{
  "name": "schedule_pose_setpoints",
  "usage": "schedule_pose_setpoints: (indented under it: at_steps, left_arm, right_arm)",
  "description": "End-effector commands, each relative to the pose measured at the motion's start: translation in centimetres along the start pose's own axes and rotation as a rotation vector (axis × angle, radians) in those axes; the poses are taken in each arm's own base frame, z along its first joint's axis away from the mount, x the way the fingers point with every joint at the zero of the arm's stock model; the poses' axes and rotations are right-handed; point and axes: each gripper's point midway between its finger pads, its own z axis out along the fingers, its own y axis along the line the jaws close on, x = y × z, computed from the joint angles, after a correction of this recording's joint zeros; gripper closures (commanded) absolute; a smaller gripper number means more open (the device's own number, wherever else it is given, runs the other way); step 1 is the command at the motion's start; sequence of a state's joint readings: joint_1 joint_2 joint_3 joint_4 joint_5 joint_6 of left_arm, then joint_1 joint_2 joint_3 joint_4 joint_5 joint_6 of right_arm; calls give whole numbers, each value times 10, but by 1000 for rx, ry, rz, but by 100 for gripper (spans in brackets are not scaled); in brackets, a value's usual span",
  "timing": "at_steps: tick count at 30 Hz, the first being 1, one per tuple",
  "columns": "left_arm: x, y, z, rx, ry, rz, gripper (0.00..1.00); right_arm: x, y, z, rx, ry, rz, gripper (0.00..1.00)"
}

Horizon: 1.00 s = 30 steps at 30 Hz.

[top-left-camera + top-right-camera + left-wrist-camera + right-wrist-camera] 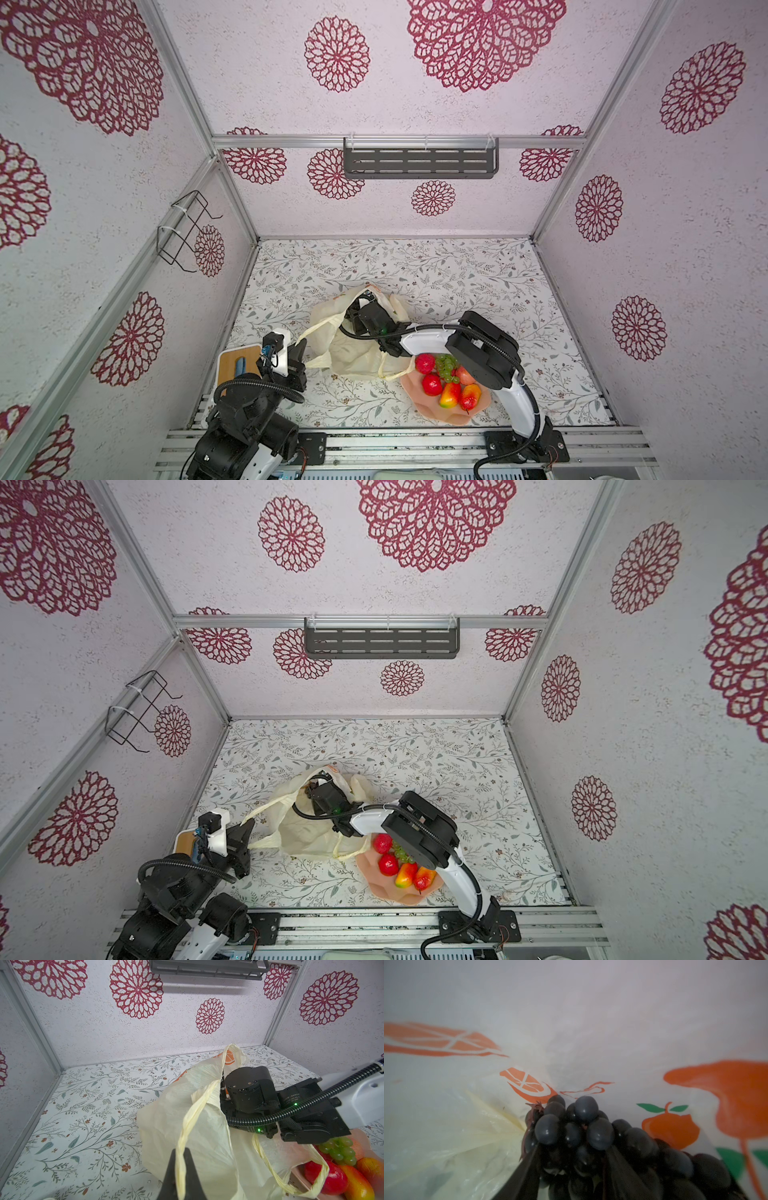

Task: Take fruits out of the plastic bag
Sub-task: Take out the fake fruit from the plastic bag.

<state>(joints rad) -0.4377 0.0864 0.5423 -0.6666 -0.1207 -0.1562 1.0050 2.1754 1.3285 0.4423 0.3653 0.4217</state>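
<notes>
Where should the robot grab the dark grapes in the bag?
Across the middle of the dark grape bunch, coming in through the plastic bag's open mouth like the right gripper. Single grapes are round and glossy; the whole cluster probably holds better.

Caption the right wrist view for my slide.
Dark grape bunch between the fingers of the right gripper, inside the plastic bag.

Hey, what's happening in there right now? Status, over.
Left pincer shut on loop handle of cream-yellow plastic bag. Right pincer inside bag, jaws astride dark purple-black toy grape bunch, grip unclear. Only bag film crowding.
</notes>
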Motion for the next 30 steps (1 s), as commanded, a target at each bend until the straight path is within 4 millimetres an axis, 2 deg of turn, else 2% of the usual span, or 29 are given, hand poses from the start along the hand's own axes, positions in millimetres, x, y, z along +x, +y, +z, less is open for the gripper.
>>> schedule_pose_setpoints:
  at_steps: [1,6,11,16,21,30]
  left_arm:
    - [-4,1,1,-7,-24,13,100]
    - [-5,4,0,-20,-29,11,100]
    - [-4,4,0,-23,-25,10,100]
    - [-4,5,1,-31,-22,10,100]
    - [-4,7,0,-40,-23,8,100]
    - [-5,8,-1,-45,-31,6,100]
  right_arm:
    - [15,-10,-3,35,46,-27,61]
    - [23,-6,-12,-21,73,-24,76]
    - [9,12,-21,-117,55,-16,85]
    - [-11,26,-33,-191,20,1,90]
    - [-31,32,-49,-236,-37,22,93]
    - [-48,39,-70,-304,-86,68,96]
